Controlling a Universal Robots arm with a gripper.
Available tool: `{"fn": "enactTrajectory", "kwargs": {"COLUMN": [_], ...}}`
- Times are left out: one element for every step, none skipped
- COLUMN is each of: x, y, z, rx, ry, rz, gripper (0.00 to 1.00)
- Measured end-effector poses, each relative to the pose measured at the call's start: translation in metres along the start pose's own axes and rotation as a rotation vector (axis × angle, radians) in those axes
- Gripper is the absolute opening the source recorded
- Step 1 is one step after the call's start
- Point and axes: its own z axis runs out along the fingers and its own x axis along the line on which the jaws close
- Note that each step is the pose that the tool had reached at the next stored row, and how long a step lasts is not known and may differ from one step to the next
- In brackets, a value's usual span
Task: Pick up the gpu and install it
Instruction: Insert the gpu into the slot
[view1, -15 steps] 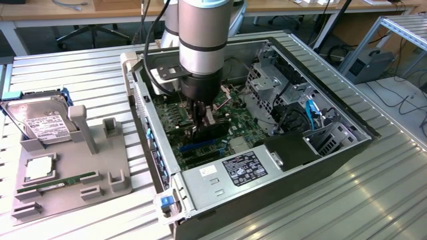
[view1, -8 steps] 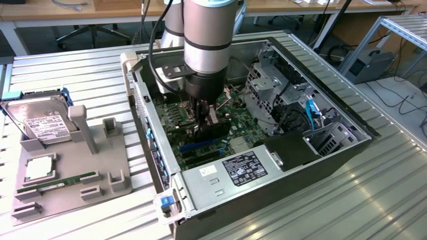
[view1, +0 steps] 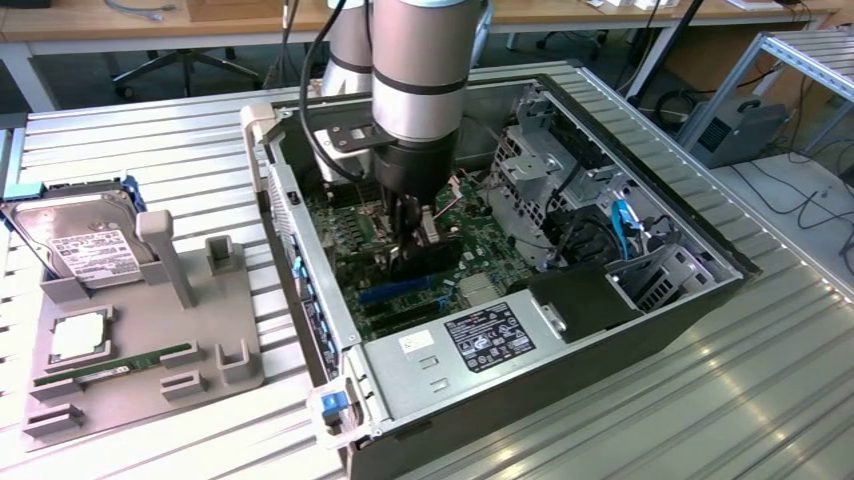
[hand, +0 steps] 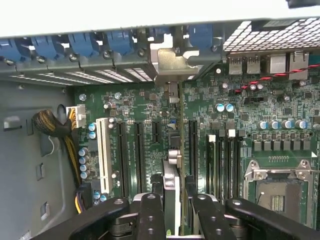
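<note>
Pinching the gpu (hand: 171, 200) edge-on, your tool (hand: 172, 212) is hovering over the motherboard (hand: 150, 107); misaligning with the slot risks jamming.

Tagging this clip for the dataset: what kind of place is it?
Likely a robotics lab bench set up for PC assembly: an open computer case on a slatted metal table, a parts tray with a hard drive, and office desks behind.

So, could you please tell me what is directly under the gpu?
The gpu, held edge-on in the hand, hangs over the motherboard, among its black slots. Its bottom edge is covered, so seating is unclear.
</note>
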Motion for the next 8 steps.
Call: {"fn": "enactTrajectory", "kwargs": {"x": [0.0, 0.0001, 0.0002, 0.0004, 0.0008, 0.0014, 0.0023, 0.0031], "y": [-0.0002, -0.0002, -0.0003, -0.0002, -0.0002, -0.0003, -0.0003, -0.0004], "z": [0.0001, 0.0, 0.0001, 0.0, 0.0001, 0.0002, 0.0002, 0.0003], "rx": [-0.0004, -0.0009, -0.0012, -0.0014, -0.0014, -0.0014, -0.0014, -0.0014], "ry": [-0.0087, -0.022, -0.0315, -0.035, -0.0353, -0.0355, -0.0355, -0.0355], "rz": [0.0, 0.001, 0.001, 0.001, 0.001, 0.001, 0.001, 0.001], "gripper": [0.27, 0.27, 0.27, 0.27, 0.27, 0.27, 0.27, 0.27]}}
